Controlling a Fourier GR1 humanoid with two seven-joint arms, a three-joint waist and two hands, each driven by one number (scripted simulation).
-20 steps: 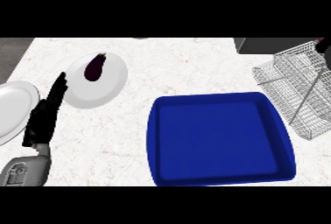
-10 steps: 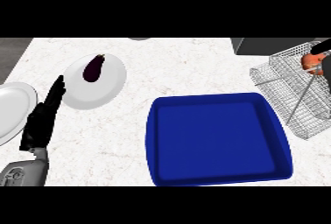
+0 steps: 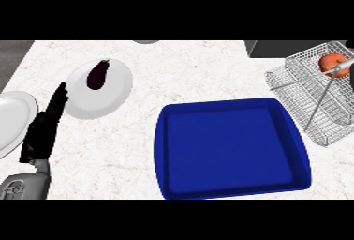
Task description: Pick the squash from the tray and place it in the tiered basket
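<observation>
hanging over the upper tier of the wire tiered basket (image 3: 314, 101) at the counter's right edge, the orange squash (image 3: 330, 61) now sits at the basket's far corner, where a second ago hardly any squash showed and half a second ago it already showed over the basket, partly covered by the hand. the right hand (image 3: 349, 75) shows only as a dark sliver at the right edge beside the squash; i cannot tell whether its fingers are curled round the squash or have let go. the blue tray (image 3: 290, 140), in the middle of the counter toward its near edge, holds nothing, so the pick is done and the task is at its last step, the placing. whether the squash rests on the wire or is held just above it cannot be read from here; by my judgement what remains is to let it settle in the tier and draw the hand clear without catching the basket's upright handle. the left hand (image 3: 47, 129) lies along the counter's left side, fingers straight and relaxed, pointing to the far edge, much as it did before, resting between a white plate (image 3: 14, 112) at the left edge and a second white plate (image 3: 114, 93) that carries a dark eggplant (image 3: 97, 75). neither plate nor eggplant has moved.
</observation>
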